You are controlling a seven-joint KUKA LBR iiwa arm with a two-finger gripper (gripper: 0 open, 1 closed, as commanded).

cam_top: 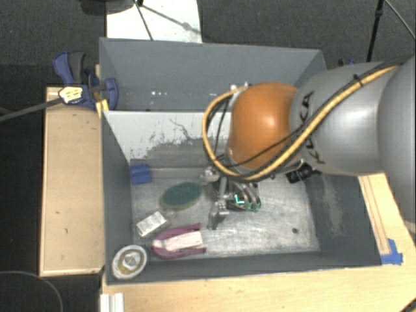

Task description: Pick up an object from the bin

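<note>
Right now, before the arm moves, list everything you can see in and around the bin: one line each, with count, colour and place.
Block: 1, blue, back left of the bin floor, by the left wall.
Disc: 1, dark green, mid floor, just left of the tool.
Packet: 1, silvery white, front left.
Pouch: 1, purple and white, front, right of the packet.
Round tin: 1, silver, front left corner.
Green bit: 1, beside the tool; cannot tell whether it is loose.
Bin: 1, grey metal.
Tool: 1, dark, low over the floor right of the disc.
Arm: 1, silver with orange cover, from the right.
</note>
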